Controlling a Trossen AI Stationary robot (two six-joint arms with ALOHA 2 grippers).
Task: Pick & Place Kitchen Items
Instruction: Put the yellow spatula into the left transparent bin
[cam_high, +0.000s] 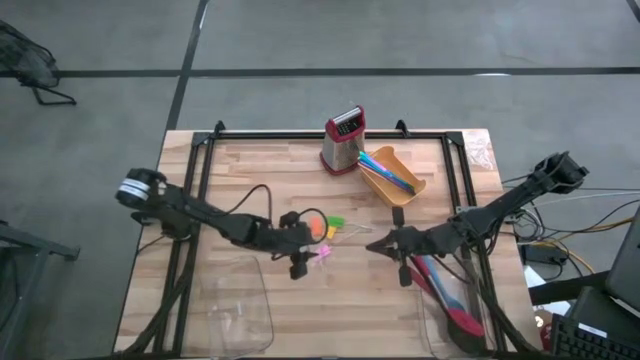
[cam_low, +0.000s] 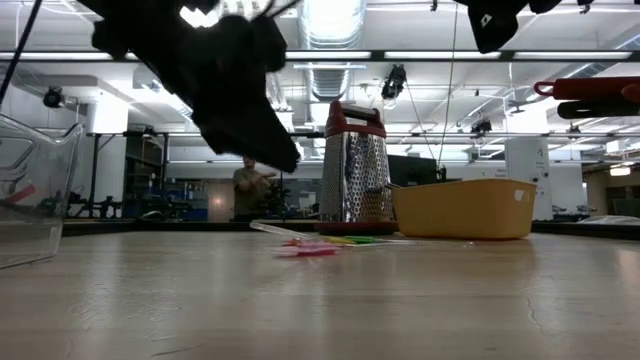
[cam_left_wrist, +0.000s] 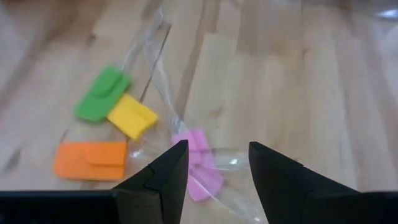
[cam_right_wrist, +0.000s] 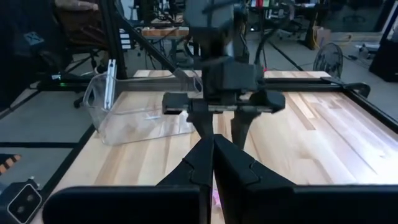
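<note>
Small spatulas with clear handles lie flat on the wooden table (cam_high: 300, 170): orange head (cam_left_wrist: 90, 160), green head (cam_left_wrist: 102, 93), yellow head (cam_left_wrist: 132, 116), pink head (cam_left_wrist: 196, 146). My left gripper (cam_left_wrist: 214, 162) hangs open above the pink one, slanting down, well clear of the table in the low view, left gripper (cam_low: 285, 155). My right gripper (cam_high: 372, 245) is shut and empty, level above the table's middle right, pointing at the left gripper.
A metal grater with a red top (cam_high: 343, 140) and a yellow bin (cam_high: 392, 175) holding coloured sticks stand at the far middle. A clear tray (cam_high: 235, 300) sits near left. Another clear tray (cam_high: 455, 305) near right holds red and blue utensils.
</note>
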